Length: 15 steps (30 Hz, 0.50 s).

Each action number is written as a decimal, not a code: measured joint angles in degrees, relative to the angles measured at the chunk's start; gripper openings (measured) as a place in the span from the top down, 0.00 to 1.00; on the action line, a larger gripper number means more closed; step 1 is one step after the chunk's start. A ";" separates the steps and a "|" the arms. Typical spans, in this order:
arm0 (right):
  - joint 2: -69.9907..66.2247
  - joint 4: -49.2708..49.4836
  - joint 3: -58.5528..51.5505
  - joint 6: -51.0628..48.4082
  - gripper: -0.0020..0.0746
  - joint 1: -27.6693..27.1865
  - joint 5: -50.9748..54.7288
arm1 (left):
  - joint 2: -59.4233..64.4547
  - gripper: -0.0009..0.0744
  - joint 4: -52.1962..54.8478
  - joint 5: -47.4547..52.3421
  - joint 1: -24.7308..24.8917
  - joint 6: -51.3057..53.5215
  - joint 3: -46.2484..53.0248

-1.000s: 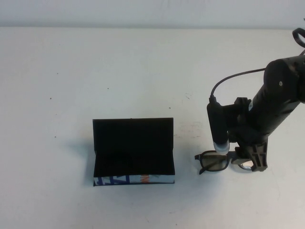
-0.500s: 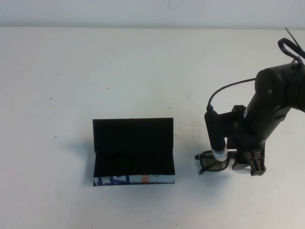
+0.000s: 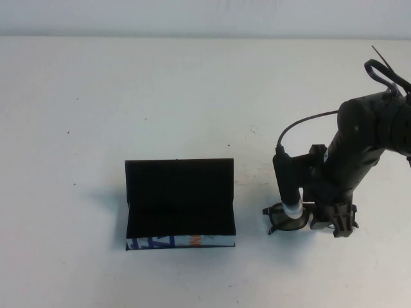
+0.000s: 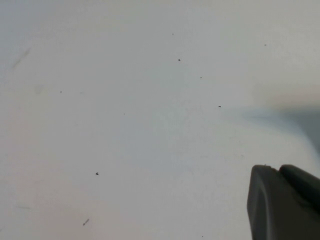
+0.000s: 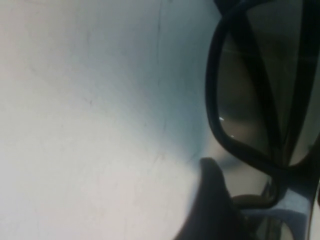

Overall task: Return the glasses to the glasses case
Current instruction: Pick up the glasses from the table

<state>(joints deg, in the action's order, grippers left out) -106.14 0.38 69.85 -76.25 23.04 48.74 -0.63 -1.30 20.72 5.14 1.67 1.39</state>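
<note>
high view, right hand: down at the glasses on the tabletop, jaws spread wide, nothing gripped yet.
high view, glasses: lying flat, well right of the glasses case; only one lens clear of the arm.
high view, case: lid open and upright, black cavity facing up, printed front toward the robot.
high view, left hand: not visible.
right wrist view, glasses: frame rim and bridge very close; one dark fingertip just beside the rim.
right wrist view, extra: shows finger-to-frame closeness the high view hides.
left wrist view, left hand: dark edge over bare tabletop; can't tell open or closed, looks parked.
advice: centre on the bridge, close gently on frame not lens, lift level, carry left over the cavity.
</note>
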 joint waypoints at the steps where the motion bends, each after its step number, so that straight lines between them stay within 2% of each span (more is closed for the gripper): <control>1: -0.16 0.00 0.00 0.00 0.47 0.00 -0.10 | 0.00 0.99 0.00 0.00 0.00 0.00 0.00; 6: -0.40 -0.38 0.00 0.00 0.50 0.00 -0.10 | 0.00 0.99 0.00 0.00 0.00 0.00 0.00; 15: -0.40 -0.73 1.21 0.00 0.71 0.00 1.75 | 0.00 0.99 0.00 0.00 0.00 0.00 0.00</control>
<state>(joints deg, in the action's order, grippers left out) -106.55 -0.35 71.06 -76.25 23.04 50.48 -0.63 -1.30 20.72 5.14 1.67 1.39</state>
